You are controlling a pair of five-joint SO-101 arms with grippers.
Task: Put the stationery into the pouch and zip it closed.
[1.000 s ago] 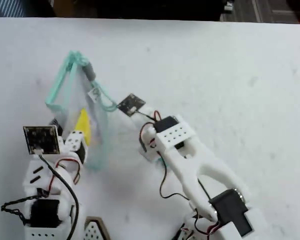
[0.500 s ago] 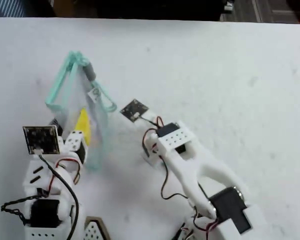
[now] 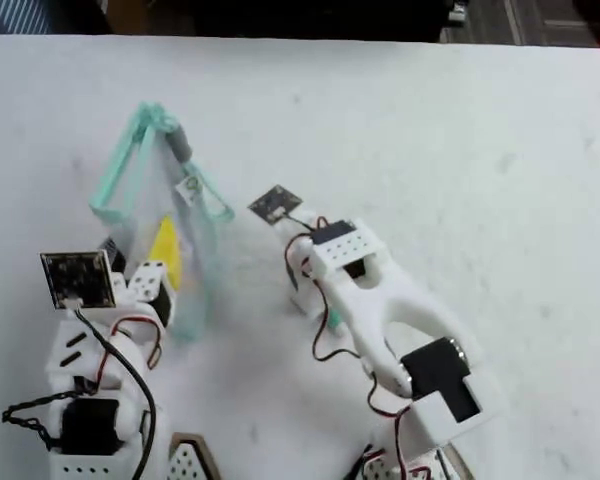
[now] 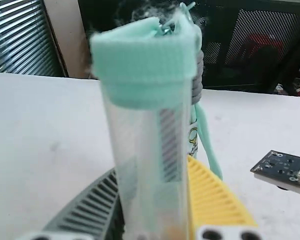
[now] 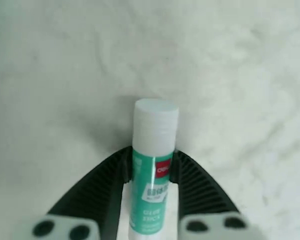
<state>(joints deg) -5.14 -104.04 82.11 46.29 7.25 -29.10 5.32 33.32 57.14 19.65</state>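
My left claw [image 4: 152,170] was clenched on the clear, mint-edged pouch [image 4: 145,100], which stood upright on the worktop [image 3: 460,140]. My right claw [image 5: 151,156] gripped the glue stick [image 5: 155,122] near the pouch, not touching it.

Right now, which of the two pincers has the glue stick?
The right pincer, the black one, clamps the green-and-white glue stick. The left pincer, grey and yellow, grips the clear pouch instead.
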